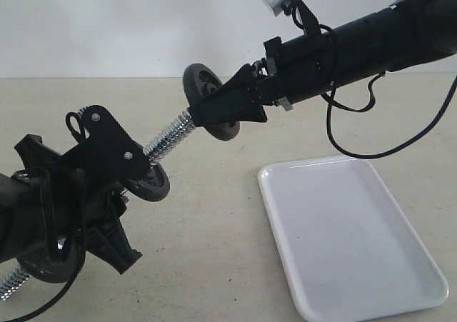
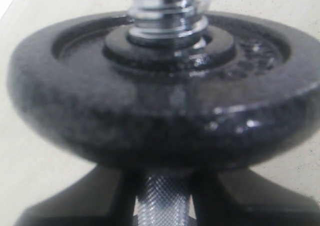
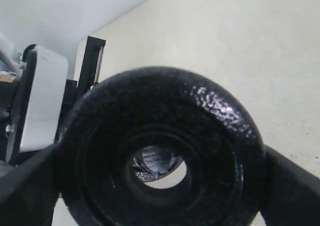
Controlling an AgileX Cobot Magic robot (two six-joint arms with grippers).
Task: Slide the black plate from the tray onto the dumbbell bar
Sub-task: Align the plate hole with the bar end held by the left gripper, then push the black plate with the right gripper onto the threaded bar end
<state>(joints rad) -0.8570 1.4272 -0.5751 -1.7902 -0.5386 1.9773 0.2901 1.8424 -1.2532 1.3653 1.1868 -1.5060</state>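
Note:
My left gripper (image 1: 114, 193) (image 2: 162, 203) is shut on the knurled middle of the dumbbell bar (image 2: 162, 208), which slants up to the right. A black disc (image 1: 151, 184) (image 2: 160, 100) sits on the bar just beyond the fingers, and the bare threaded end (image 1: 171, 135) (image 2: 167, 10) runs on past it. My right gripper (image 1: 214, 111) (image 3: 160, 186) is shut on the black plate (image 1: 198, 79) (image 3: 165, 110), held on edge at the bar's tip. The bar tip (image 3: 156, 160) shows through the plate's hole, off centre. The white tray (image 1: 350, 236) lies empty at the right.
Another black disc (image 1: 50, 263) sits on the bar's lower end, with the threaded tip (image 1: 11, 283) near the bottom left corner. Black cables (image 1: 357, 151) hang from the right arm above the tray's far edge. A beige tabletop (image 1: 214, 250) lies underneath.

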